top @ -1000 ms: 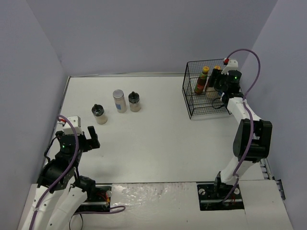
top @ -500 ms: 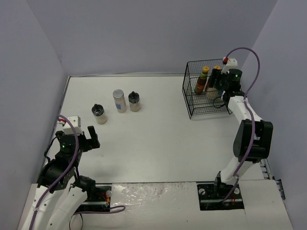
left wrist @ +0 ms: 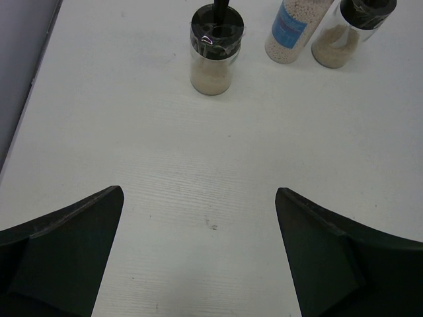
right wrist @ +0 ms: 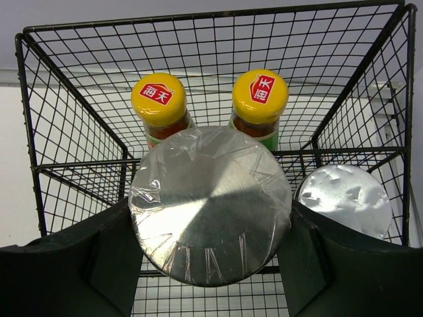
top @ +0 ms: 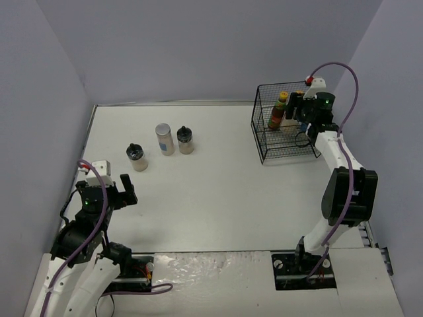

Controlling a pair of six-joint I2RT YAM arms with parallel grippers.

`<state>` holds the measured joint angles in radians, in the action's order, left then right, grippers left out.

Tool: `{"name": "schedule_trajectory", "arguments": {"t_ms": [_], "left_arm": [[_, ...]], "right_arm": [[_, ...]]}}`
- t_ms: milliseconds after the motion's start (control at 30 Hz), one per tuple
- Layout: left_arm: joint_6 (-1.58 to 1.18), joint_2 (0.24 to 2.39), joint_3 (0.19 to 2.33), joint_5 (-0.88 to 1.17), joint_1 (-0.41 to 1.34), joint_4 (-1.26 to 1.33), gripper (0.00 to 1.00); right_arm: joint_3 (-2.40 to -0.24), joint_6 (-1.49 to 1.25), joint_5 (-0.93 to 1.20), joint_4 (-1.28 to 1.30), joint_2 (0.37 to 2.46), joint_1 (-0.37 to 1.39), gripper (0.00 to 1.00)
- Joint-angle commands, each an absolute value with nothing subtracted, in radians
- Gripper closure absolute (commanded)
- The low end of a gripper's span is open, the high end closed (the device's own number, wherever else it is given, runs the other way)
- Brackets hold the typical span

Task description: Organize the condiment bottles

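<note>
My left gripper (left wrist: 198, 198) hangs idle over the table (top: 218, 191) at about 8 o'clock, jaws spread wide and empty. Ahead of it, toward 10 o'clock, three bottles stand upright in the open: a black-capped shaker (left wrist: 215, 53) nearest, then a blue-labelled jar (left wrist: 291, 30) and a second shaker (left wrist: 347, 36) just beside each other. All three hold pale grains or powder.

At 2 o'clock sits the wire basket (top: 274, 148). My right gripper (right wrist: 208, 231) is over it, clamped on a silver-lidded jar (right wrist: 211, 205), one finger on each side of its body. I read this as setting that jar into the basket.

To do it well, I would lower straight down, keeping the jar upright and clear of its neighbours. They crowd it, so I would not let go until I judge the base is resting on the basket floor. I would then open only enough to clear the jar and lift vertically.

In the basket from the wrist view, two yellow-capped sauce bottles (right wrist: 158, 99) stand side by side at 11 and 1 o'clock of the held jar. Another foil-topped jar (right wrist: 344, 198) stands at 3 o'clock near the right wall. I cannot see their contents from above.
</note>
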<state>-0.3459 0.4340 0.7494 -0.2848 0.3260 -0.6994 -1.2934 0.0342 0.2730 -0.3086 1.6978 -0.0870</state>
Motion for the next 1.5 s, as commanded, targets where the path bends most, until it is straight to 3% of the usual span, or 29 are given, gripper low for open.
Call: {"name": "schedule_trajectory", "arguments": {"t_ms": [0,667,1000,1100,1233,1333,1467], "left_arm": [[-0.35,0.442,0.776,-0.285,0.319,-0.648,0.03],[-0.352,0.441,0.776,-0.291,0.319,-0.65,0.03],[-0.353,0.44,0.776,-0.295,0.319,-0.65,0.03],[-0.353,0.44,0.776,-0.295,0.321,-0.649,0.03],[-0.353,0.442,0.776,-0.292,0.32,-0.65,0.03],[-0.353,0.445,0.777,-0.291,0.319,-0.652,0.03],[-0.353,0.45,0.779,-0.288,0.32,-0.653,0.03]], "right_arm": [[-1.342,0.034,0.302,-0.375,1.647,-0.078,0.94],[-1.272,0.036,0.162,-0.432,1.765,-0.098,1.0],[-1.236,0.014,0.091,-0.476,1.77,-0.1,0.9],[-1.239,0.012,0.111,-0.452,1.776,-0.1,0.65],[-1.223,0.001,0.132,-0.438,1.754,-0.1,0.46],[-1.219,-0.003,0.149,-0.414,1.729,-0.1,0.33],[-1.224,-0.037,0.164,-0.36,1.684,-0.097,0.24]]}}
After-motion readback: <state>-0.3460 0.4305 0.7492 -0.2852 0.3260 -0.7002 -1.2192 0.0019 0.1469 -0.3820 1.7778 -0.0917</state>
